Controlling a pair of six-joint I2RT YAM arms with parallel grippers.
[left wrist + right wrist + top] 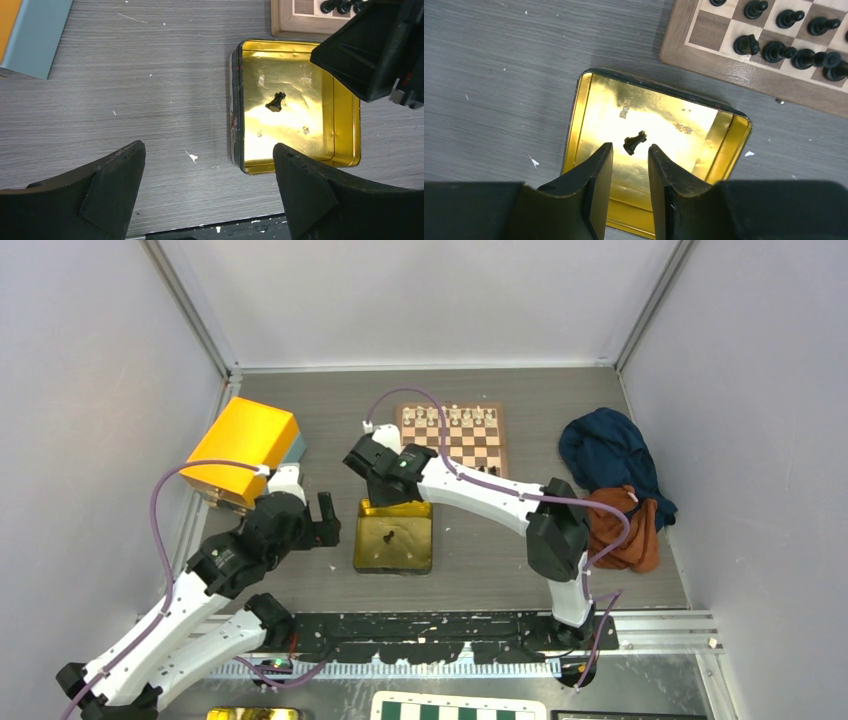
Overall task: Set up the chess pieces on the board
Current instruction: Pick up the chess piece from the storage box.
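The grey desk (480,570) held a gold tin (579,115) near its middle, one black chess piece (634,142) lying inside. The right jaws hovered slightly parted above it, the left jaws wide open. Next, probably: descend and pinch.

Left tool (209,146) gapes wide; right tool (630,146) stands narrowly parted.

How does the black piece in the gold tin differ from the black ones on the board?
The lone black piece lies on its side in the gold tin; the other black pieces stand upright on the board. It is by itself; they stand in rows. Both are small and black.
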